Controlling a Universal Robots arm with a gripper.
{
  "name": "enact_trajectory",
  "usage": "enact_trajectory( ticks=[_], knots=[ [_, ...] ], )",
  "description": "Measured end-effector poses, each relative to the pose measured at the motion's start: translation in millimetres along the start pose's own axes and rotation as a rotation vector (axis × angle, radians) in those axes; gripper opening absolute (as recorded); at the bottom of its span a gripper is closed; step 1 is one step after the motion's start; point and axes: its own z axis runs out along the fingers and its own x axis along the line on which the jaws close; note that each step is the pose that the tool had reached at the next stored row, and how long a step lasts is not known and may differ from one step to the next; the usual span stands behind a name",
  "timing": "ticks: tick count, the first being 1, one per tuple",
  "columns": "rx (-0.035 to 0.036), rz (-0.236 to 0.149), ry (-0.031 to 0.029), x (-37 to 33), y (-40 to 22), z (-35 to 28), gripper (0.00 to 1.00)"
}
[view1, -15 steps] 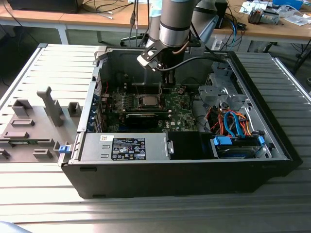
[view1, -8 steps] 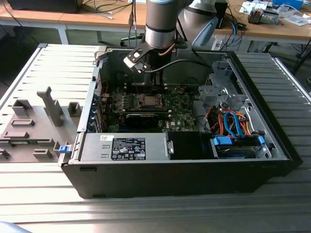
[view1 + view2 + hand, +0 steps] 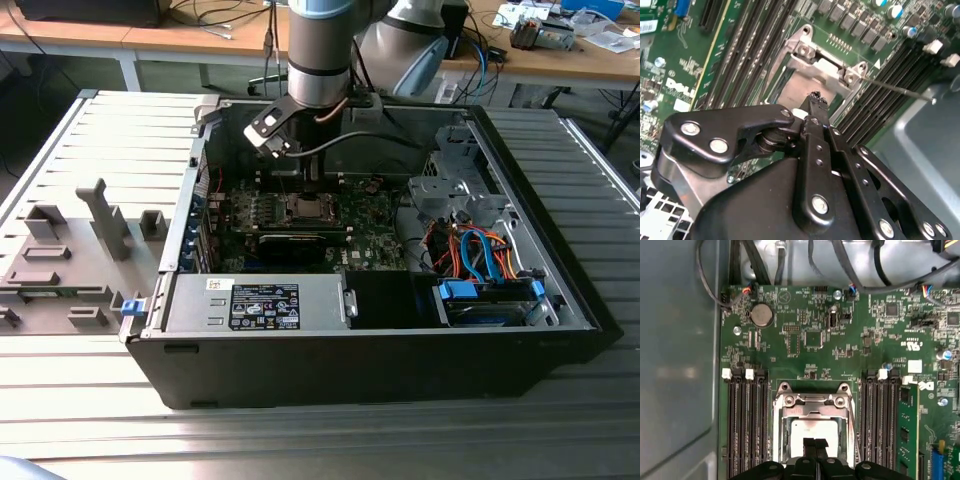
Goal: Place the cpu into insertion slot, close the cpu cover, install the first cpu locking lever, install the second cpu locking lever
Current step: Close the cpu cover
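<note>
A grey desk (image 3: pixel 320 440) of long ribbed metal slats carries everything. In the exterior view an open black computer case (image 3: pixel 380 360) lies flat on its side across the middle of it. On that view's left, just beside the case, a ribbed grey panel (image 3: pixel 130 130) bears several grey plastic fixtures (image 3: pixel 105 215), some upright, some low.

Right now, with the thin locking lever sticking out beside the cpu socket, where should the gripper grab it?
Probably the locking lever near its free end, where the bare rod stands clear over the memory slots. Bring the gripper from above, straddling the rod crosswise; its hinge end sits tight against the cpu cover.
</note>
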Motion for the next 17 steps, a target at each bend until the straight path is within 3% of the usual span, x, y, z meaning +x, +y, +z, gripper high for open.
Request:
enact_trajectory(
  ticks=[5,12,17],
  knots=[
    [-0.0001,0.0,0.0001,0.5,-13.0,6.5,0.11],
    [0.0,-0.001,0.0,0.6,-17.0,12.4,0.11],
    [0.0007,-0.001,-0.001,0.5,-17.7,20.0,0.11]
  ],
)
